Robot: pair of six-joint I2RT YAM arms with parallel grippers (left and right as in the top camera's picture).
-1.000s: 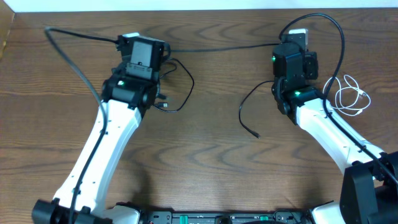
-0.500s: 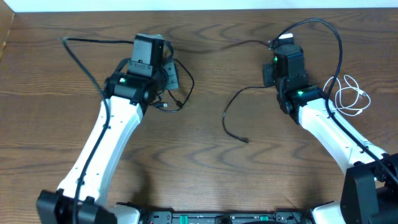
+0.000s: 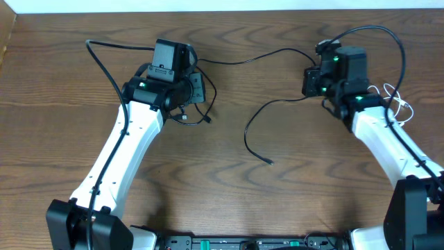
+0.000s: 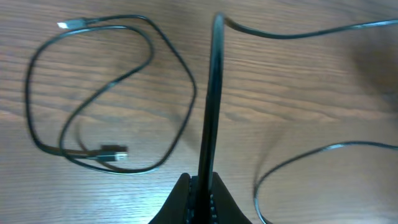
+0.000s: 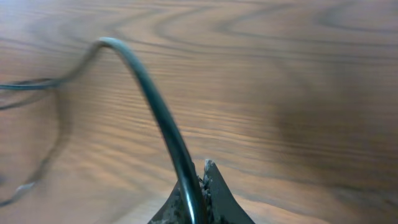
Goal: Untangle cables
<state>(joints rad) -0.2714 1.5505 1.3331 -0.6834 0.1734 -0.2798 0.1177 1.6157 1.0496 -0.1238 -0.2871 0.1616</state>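
A long black cable [image 3: 253, 57] spans between my two grippers above the table. My left gripper [image 3: 197, 83] is shut on it [image 4: 210, 93]; a loose loop [image 4: 163, 46] with small plug ends [image 4: 112, 153] lies beneath the gripper. My right gripper [image 3: 309, 78] is shut on the same black cable [image 5: 152, 102]. From there a length curves down to a free plug end [image 3: 270, 162] on the table. The white cable [image 3: 408, 110] lies coiled at the right, partly hidden by my right arm.
Thick black arm cables [image 3: 104, 69] [image 3: 397, 40] arch over the left arm and the right arm. The wooden table [image 3: 229, 201] ends at a white back edge [image 3: 229, 5].
Both grippers have moved toward each other with the black cable held. The span between them now shows as a shallow arc, and the free plug end has slid left and down.
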